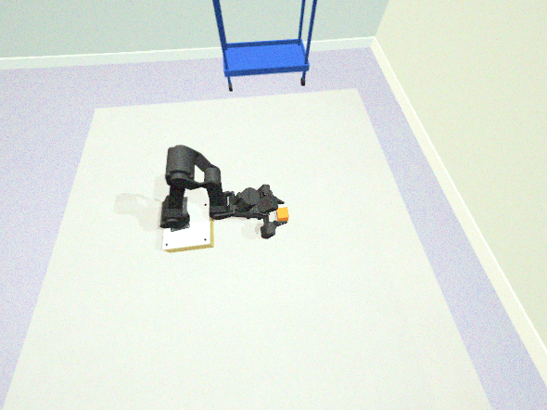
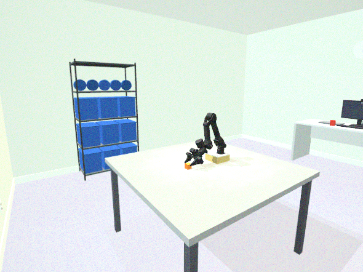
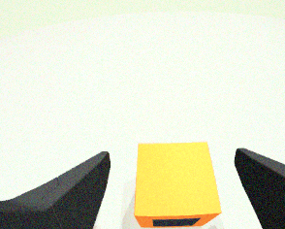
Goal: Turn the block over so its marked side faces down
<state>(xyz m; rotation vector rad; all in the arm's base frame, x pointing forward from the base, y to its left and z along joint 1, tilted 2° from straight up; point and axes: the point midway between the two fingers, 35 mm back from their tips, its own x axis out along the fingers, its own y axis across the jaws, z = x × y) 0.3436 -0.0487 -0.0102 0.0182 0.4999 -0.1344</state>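
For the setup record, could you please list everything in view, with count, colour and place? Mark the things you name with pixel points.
block (image 1: 282,213) (image 2: 187,166) (image 3: 177,179): one, orange, on the table; dark mark on a side face
table (image 1: 278,320) (image 2: 200,197): one, off-white, dark legs
cart (image 1: 266,70): one, blue, by the wall
shelf rack (image 2: 104,64): one, black; five blue round items above nine blue bins
desk (image 2: 301,140): one, white, at right; red cube (image 2: 332,122), dark monitor (image 2: 354,109) on it
base plate (image 1: 199,238) (image 2: 223,157): one, white top, tan sides, under the arm
arm (image 1: 180,162) (image 2: 207,132): one, black
end effector (image 1: 282,212) (image 2: 188,164) (image 3: 173,158): one, black, open around the block
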